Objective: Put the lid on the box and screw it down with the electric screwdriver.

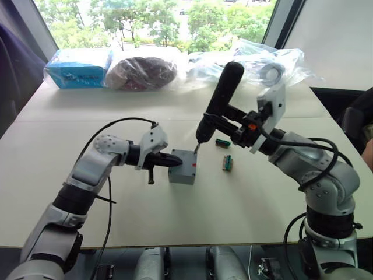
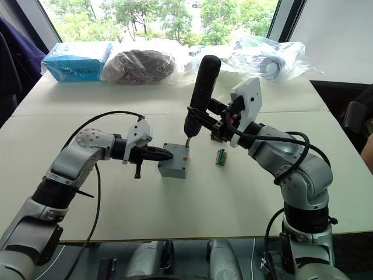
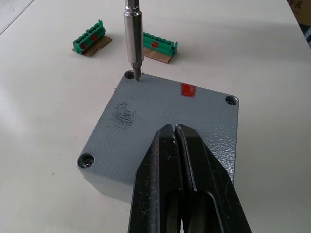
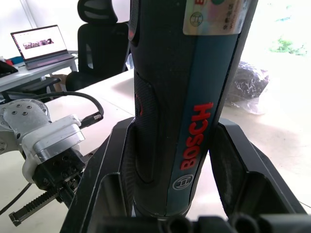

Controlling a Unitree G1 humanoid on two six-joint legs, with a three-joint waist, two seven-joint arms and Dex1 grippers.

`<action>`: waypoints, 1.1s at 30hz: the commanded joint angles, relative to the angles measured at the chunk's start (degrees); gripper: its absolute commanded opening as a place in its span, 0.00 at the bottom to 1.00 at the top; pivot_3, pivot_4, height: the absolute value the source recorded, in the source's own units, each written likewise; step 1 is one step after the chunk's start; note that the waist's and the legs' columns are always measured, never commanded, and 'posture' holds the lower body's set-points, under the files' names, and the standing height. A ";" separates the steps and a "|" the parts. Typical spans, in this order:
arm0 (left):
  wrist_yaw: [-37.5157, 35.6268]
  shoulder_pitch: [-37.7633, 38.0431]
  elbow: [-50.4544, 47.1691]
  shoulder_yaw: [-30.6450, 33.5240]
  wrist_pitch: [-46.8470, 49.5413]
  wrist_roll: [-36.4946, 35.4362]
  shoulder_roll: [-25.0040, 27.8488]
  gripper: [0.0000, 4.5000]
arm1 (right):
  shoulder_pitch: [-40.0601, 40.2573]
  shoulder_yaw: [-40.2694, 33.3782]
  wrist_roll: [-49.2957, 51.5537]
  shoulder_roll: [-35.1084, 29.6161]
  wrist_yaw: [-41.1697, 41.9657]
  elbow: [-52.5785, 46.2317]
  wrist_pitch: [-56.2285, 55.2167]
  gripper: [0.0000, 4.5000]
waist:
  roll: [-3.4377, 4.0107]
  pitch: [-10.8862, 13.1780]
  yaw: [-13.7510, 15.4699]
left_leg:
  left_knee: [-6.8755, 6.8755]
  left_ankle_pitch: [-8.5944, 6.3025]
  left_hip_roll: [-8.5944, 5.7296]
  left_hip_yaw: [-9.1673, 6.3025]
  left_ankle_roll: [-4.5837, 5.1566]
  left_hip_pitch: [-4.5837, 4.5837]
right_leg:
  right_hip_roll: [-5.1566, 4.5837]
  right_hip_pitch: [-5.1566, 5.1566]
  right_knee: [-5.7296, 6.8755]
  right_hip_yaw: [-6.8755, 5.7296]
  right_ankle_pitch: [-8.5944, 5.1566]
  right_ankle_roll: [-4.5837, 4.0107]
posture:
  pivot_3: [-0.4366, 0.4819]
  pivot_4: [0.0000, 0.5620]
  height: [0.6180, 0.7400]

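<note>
The grey box (image 1: pixel 182 170) stands mid-table with the lid (image 3: pixel 165 109) lying flat on top, screw holes at its corners and a small red mark near one edge. My left gripper (image 3: pixel 174 130) is shut, its fingertips resting on the lid's near side; it reaches in from the left (image 1: pixel 176 161). My right gripper (image 4: pixel 175 160) is shut on the electric screwdriver (image 1: pixel 220 96), a dark tool held tilted above the box. Its metal bit (image 3: pixel 132 39) points down just beside the lid's far corner hole.
Two green connector blocks (image 1: pixel 227 163) (image 1: pixel 222 142) lie just right of the box. A blue carton (image 1: pixel 78 67) and plastic bags (image 1: pixel 143 73) (image 1: pixel 265 67) line the table's far edge. A black cable (image 1: pixel 108 192) hangs from the left arm.
</note>
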 commanded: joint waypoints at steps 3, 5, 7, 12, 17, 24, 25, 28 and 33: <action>0.15 0.40 -0.49 0.30 0.42 0.38 0.57 0.00 | -1.13 -0.39 -1.38 -0.09 1.16 -0.81 -3.65 0.43 | 0.00 0.00 -0.01 | 0.00 0.00 0.00 0.00 0.00 0.00 | 0.00 0.00 0.00 0.00 0.00 0.00 | 0.48 0.27 1.00; 0.14 0.35 -0.49 0.32 0.47 0.35 0.56 0.00 | -0.97 -0.11 -2.16 -0.24 1.55 -0.50 -4.16 0.43 | 0.00 0.00 -0.01 | 0.00 0.00 0.00 0.00 0.00 0.00 | 0.00 0.00 0.00 0.00 0.00 0.00 | 0.48 0.27 1.00; 0.15 0.32 -0.51 0.33 0.51 0.33 0.53 0.00 | -0.87 0.19 -3.00 -0.39 1.92 -0.19 -4.67 0.43 | 0.00 0.00 -0.03 | 0.00 0.00 0.00 0.00 0.00 0.01 | 0.00 0.00 0.01 0.00 0.00 0.00 | 0.48 0.27 1.00; 0.15 0.40 -0.62 0.34 0.55 0.33 0.60 0.00 | -0.55 1.04 -4.33 -0.73 2.76 0.06 -5.05 0.43 | 0.00 0.00 -0.02 | 0.00 0.00 0.00 0.00 0.00 0.01 | 0.00 0.00 0.02 0.00 0.00 0.00 | 0.48 0.27 1.00; 0.18 0.42 -0.59 0.35 0.58 0.35 0.63 0.00 | 0.40 4.08 -6.17 -1.12 3.90 0.11 -4.72 0.43 | 0.00 0.00 -0.05 | 0.00 0.00 0.00 0.00 0.00 0.03 | 0.00 0.01 0.03 0.00 0.00 0.00 | 0.48 0.27 1.00; 0.33 0.43 0.03 -0.01 0.48 0.70 0.24 0.00 | -0.83 10.40 -13.19 0.19 2.85 5.77 -6.19 0.43 | -0.04 -0.04 -0.14 | 0.00 0.00 0.00 0.01 0.01 0.38 | 0.01 0.30 0.05 0.02 -0.01 -0.01 | 0.48 0.27 1.00; 0.39 0.52 0.09 0.01 0.54 0.69 0.19 0.00 | -1.18 10.52 -13.41 0.54 2.85 6.42 -6.30 0.43 | -0.05 -0.05 -0.14 | 0.00 -0.01 0.00 0.03 0.01 0.47 | 0.01 0.38 0.07 0.03 -0.01 -0.01 | 0.48 0.27 1.00; 0.46 0.97 0.17 0.17 0.61 0.75 0.19 0.00 | -1.57 10.46 -13.61 1.30 2.81 7.52 -6.41 0.43 | -0.06 -0.06 -0.09 | -0.03 -0.01 0.02 0.04 0.02 0.78 | 0.01 0.65 0.09 0.05 -0.03 -0.03 | 0.48 0.27 1.00; 0.62 1.98 0.55 0.20 0.03 1.19 0.39 0.00 | -0.13 10.55 -13.98 1.73 3.13 7.95 -6.10 0.43 | -0.22 -0.19 -0.05 | -0.03 -0.02 0.03 0.03 0.03 0.85 | 0.00 0.77 0.06 0.05 -0.03 -0.03 | 0.48 0.27 1.00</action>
